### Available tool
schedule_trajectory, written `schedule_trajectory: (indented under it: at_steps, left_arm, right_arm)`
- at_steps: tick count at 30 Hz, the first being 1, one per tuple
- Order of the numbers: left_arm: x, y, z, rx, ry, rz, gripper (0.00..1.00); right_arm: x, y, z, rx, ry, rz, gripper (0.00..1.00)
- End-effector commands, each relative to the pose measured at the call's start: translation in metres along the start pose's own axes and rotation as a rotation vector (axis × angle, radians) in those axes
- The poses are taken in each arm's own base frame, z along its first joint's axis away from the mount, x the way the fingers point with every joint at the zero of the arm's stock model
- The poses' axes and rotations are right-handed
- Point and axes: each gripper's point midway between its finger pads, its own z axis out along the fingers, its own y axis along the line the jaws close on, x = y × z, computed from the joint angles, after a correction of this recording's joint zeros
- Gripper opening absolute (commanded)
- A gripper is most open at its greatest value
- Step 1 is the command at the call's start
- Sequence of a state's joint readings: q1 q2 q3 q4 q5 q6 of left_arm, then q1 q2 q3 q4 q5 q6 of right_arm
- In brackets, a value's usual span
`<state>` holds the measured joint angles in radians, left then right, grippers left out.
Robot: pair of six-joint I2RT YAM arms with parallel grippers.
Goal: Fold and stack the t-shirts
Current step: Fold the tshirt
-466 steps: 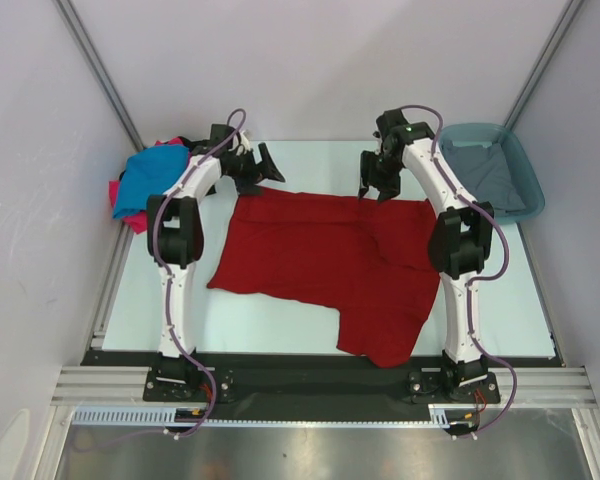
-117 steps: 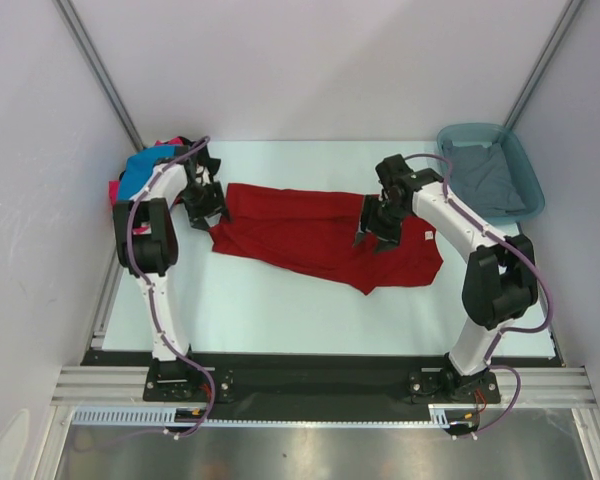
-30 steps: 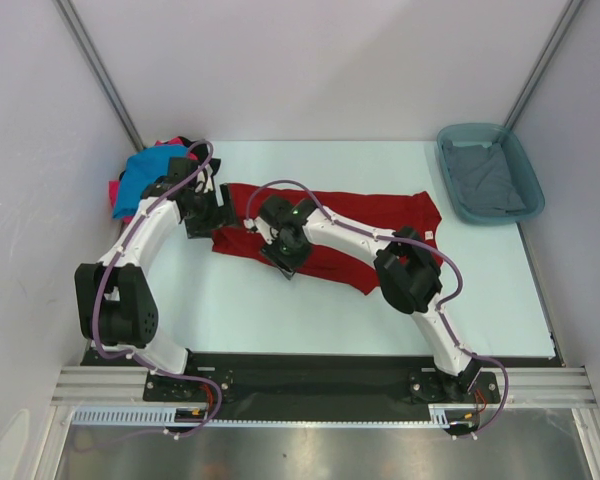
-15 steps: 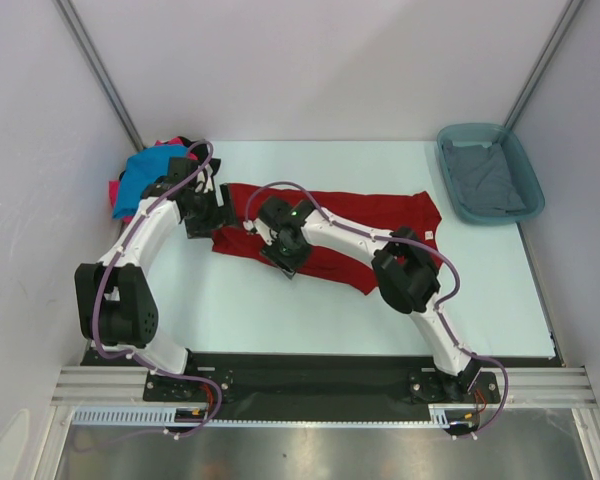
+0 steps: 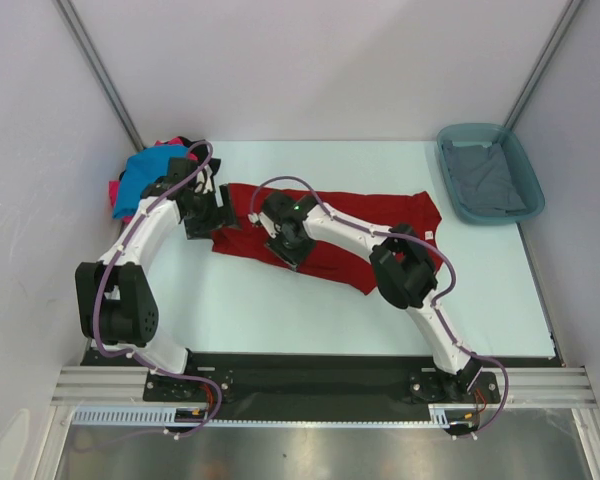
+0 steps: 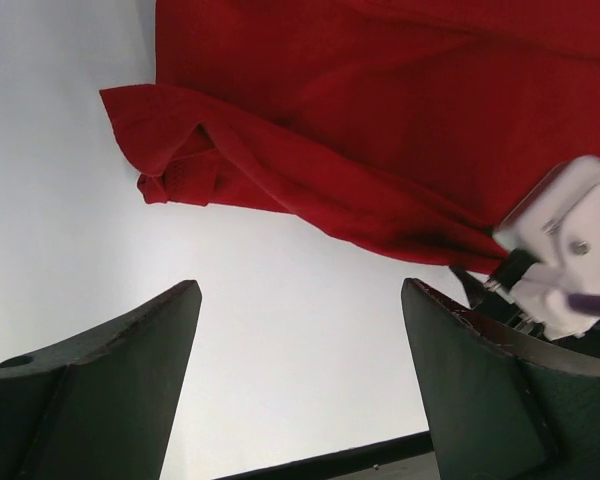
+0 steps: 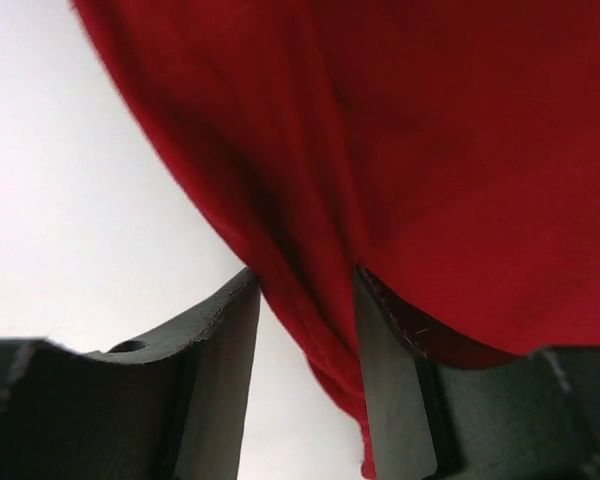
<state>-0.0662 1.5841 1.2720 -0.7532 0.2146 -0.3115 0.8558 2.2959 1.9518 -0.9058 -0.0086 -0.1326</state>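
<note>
Since the earliest overhead shot the red shirt has gone from spread flat to folded into a narrower band. In the last second the right gripper has only nudged a touch toward the far side.

That arm reaches right across to the left-middle of the table. In its wrist view a hanging fold of red cloth sits between the two fingers, so it's closing on the shirt's near edge. My guess is it's about to take that edge to drag or flip it over for the next fold.

The left gripper hangs over the shirt's left end with its jaws spread wide and nothing in them. Its camera shows bare table between the fingers and a bunched, hemmed corner just beyond. It looks parked there, ready to grab or pin that end, but it isn't touching cloth.

The shirt's long axis runs left to right across the middle of the table, with the right end sitting a bit nearer the front than the left. It's narrow at the left and wider past the middle, where a flap dips toward the near edge. Can't tell which end is the neck.

Meanwhile the blue shirt and the others are heaped at the far left corner. A grey shirt lies in the tub at far right.
</note>
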Motion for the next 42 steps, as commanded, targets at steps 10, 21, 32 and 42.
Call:
schedule_trajectory:
  at_steps: [10, 21, 32, 42]
  left_arm:
    - [-0.013, -0.004, -0.007, 0.023, -0.028, 0.025, 0.88]
    - [-0.011, -0.003, -0.004, 0.019, -0.019, 0.023, 0.88]
    - [-0.008, 0.000, -0.002, 0.014, -0.014, 0.019, 0.88]
    - [-0.008, 0.001, -0.001, 0.013, -0.009, 0.018, 0.88]
  right_arm:
    - [-0.016, -0.021, -0.001, 0.032, -0.043, 0.029, 0.38]
    - [-0.015, -0.004, -0.008, -0.010, -0.047, 0.019, 0.37]
    - [-0.015, 0.010, -0.010, -0.003, -0.043, -0.008, 0.28]
    - [-0.015, 0.008, -0.009, 0.003, -0.042, 0.001, 0.06]
